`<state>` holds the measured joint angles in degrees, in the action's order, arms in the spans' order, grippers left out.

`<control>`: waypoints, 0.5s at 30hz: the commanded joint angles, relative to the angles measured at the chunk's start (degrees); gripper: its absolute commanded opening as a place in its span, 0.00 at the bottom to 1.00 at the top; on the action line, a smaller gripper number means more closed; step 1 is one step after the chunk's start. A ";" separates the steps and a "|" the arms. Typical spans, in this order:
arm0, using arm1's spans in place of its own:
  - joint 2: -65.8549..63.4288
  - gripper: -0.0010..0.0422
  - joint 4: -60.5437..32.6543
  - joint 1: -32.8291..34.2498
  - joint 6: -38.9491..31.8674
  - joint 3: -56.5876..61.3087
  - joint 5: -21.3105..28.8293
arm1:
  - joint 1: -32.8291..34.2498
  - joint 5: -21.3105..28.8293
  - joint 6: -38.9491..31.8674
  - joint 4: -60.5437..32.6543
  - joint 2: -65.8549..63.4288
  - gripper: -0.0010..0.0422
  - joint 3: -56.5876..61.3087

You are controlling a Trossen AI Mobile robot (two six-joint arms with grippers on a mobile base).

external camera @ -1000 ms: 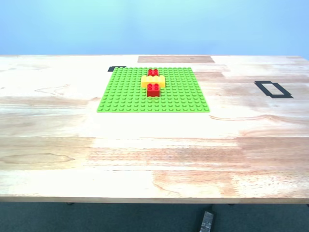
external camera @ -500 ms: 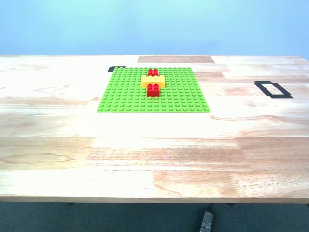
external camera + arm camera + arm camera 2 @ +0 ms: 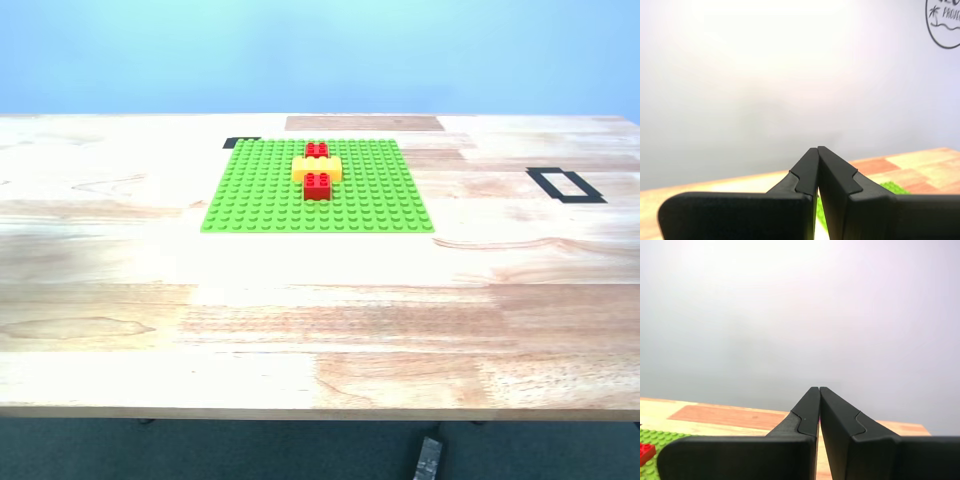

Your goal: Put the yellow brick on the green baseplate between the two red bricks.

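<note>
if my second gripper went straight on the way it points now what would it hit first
Most likely nothing nearby. My second gripper is shut and empty, aimed level above the table toward the pale wall. The green baseplate lies below its line. Depth to the wall is unclear.

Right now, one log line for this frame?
yellow brick: on baseplate, between red bricks | first hand: shut, empty | second hand: shut, empty

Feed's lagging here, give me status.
Both pincers shut, empty, off the table. Yellow brick seated on green baseplate between the two red bricks. Nothing in the way.
</note>
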<state>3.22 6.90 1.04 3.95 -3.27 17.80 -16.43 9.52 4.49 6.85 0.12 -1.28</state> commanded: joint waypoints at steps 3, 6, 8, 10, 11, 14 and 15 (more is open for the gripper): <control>-0.52 0.02 -0.63 0.00 -1.01 1.62 -1.33 | 0.00 -0.04 0.55 -0.98 0.35 0.02 0.74; -0.44 0.02 -0.07 -0.02 -1.36 2.64 -1.36 | 0.02 -0.02 1.77 -0.87 0.26 0.02 0.72; -0.48 0.02 -1.84 0.00 -1.38 2.75 -1.36 | 0.00 -0.02 1.68 -0.87 0.22 0.02 0.72; -0.46 0.02 -3.10 0.00 -1.38 2.84 -1.33 | 0.00 -0.02 1.75 -0.92 0.22 0.02 0.72; -0.46 0.02 -3.30 0.00 -1.46 2.82 -1.36 | 0.00 -0.04 1.75 -0.90 0.20 0.02 0.72; -0.46 0.02 -2.58 -0.02 -2.80 2.84 -1.36 | 0.02 -0.04 1.84 -1.07 0.33 0.02 0.72; -0.46 0.02 -2.47 -0.02 -2.69 2.80 -1.36 | 0.00 -0.04 1.77 -1.31 0.28 0.02 0.72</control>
<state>2.76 4.14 1.04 1.28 -0.56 16.43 -16.38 9.52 6.26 5.82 0.40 -0.51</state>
